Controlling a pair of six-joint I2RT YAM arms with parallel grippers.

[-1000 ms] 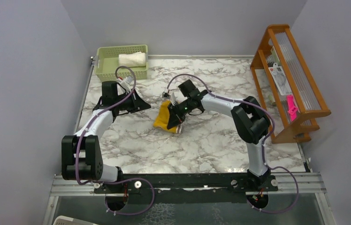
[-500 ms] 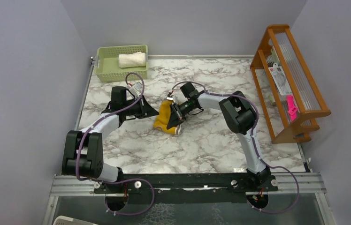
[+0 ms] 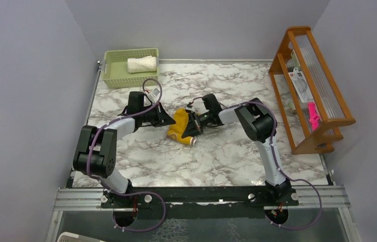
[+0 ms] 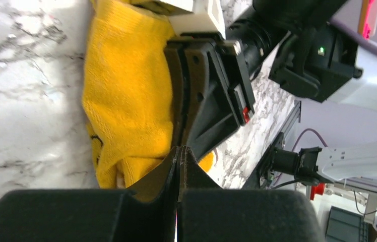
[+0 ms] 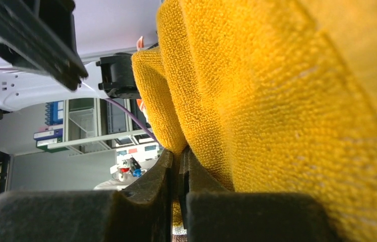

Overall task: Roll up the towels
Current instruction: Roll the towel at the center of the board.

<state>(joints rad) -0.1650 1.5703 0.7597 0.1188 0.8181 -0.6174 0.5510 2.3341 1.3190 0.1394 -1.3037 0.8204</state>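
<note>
On marble (image 3: 227,156), two towels — cream towel (image 3: 141,64) in basket (image 3: 126,79), mustard towel (image 3: 179,122) in right claw (image 5: 179,157) — left claw (image 4: 179,153) closed

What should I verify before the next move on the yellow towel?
1. Grip: right gripper shut on a fold of the yellow towel: ok.
2. Second hand ready to grasp: left gripper shut and empty: not ok.
3. Gap between left gripper and right gripper: very close, contact unclear: cannot tell.
4. Roll formed: yellow towel bunched rather than rolled: not ok.
5. Other towel: white towel rolled, lying in the green basket: ok.
</note>
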